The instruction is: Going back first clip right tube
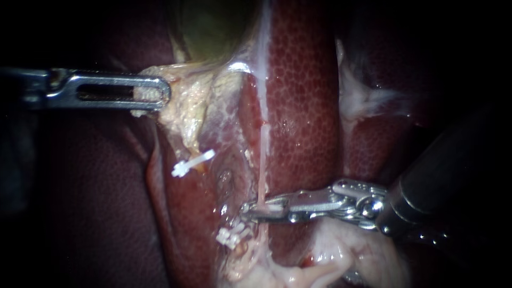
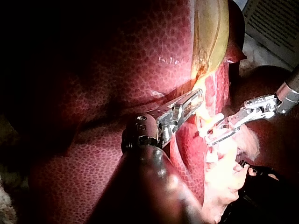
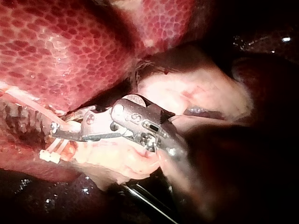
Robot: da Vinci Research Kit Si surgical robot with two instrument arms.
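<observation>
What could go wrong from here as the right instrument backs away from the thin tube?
1. The right instrument's jaws are still closed on the thin tube; a crooked pull-back could snag or tear it.
2. A white clip lies close beside those jaws and might get knocked.
3. The left instrument holds pale tissue stretched; if it slips, the tube could pull against the jaws.
</observation>
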